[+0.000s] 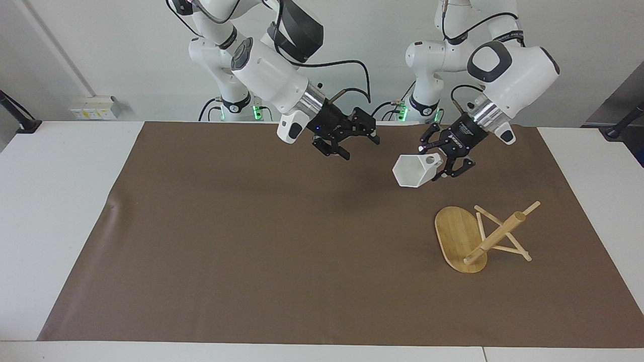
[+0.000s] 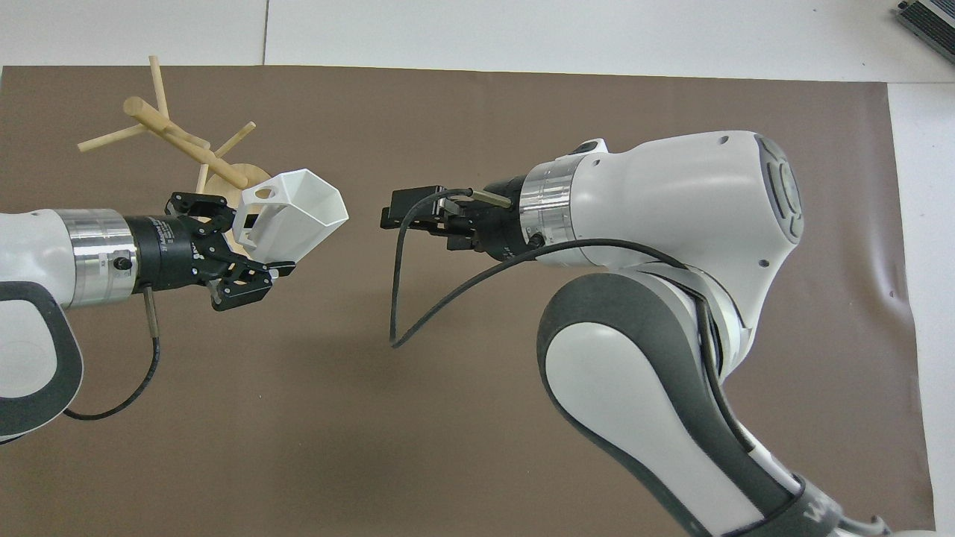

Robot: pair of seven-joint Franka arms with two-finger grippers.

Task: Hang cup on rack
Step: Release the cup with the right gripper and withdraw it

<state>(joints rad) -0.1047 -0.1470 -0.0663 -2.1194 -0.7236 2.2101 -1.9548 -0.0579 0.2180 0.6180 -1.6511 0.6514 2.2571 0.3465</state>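
cup (image 1: 413, 170) up in the air right of centre in the facing view, gripped around its body by the left gripper (image 1: 443, 163), fingers held wide apart around it. hexagonal mouth tipped sideways and downward, toward the middle of the frame. round hole in the handle visible on top. in the overhead view, same cup (image 2: 295, 209) at left of centre, mouth pointing toward the frame's middle, left gripper (image 2: 250, 250) clamped around its body, partly covering the base of the rack.

rack (image 1: 483, 236) lower right in the facing view, oval base flat on the brown mat (image 1: 251, 251), thick post leaning toward the right edge of the frame, thin pegs crossing it. in the overhead view, rack (image 2: 179, 138) in the upper left corner, post and pegs standing clear above the cup, not touching it.

right gripper (image 1: 352, 138) above the centre of the facing view, hanging over the mat, jaws spread wide, holding nothing, well apart from the cup. in the overhead view, right gripper (image 2: 406, 212) just right of the cup's mouth, a clear gap between them, black cable looping down from the wrist.
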